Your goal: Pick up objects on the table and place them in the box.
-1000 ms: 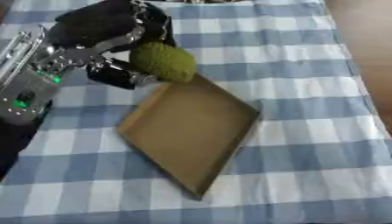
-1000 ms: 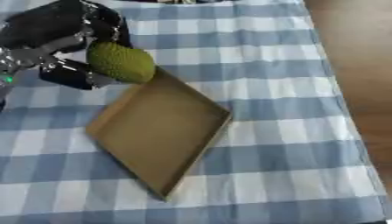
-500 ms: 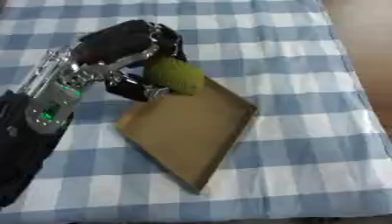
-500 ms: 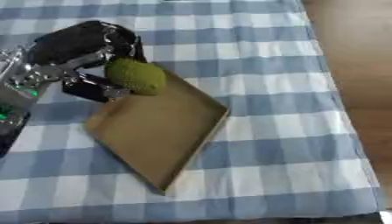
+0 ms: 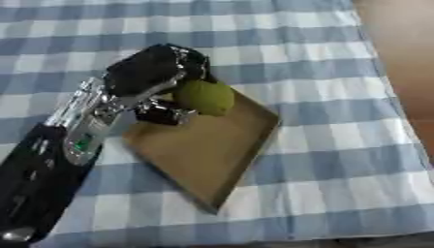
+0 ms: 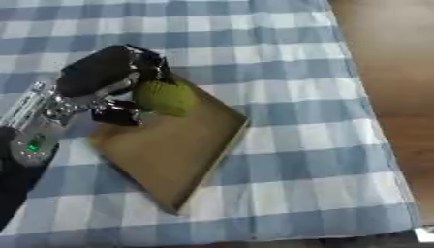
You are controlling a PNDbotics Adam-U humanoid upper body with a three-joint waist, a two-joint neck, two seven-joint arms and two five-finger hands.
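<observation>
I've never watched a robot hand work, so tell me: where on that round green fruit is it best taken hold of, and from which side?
Around its widest middle, from above and the robot's left. The green fruit is rounded with no handle, so curled fingers must wrap it, as the left hand does now over the brown box.

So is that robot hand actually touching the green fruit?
Touching. In the left eye view the left hand has its fingers curled over the green fruit, with its thumb under it, above the box.
</observation>
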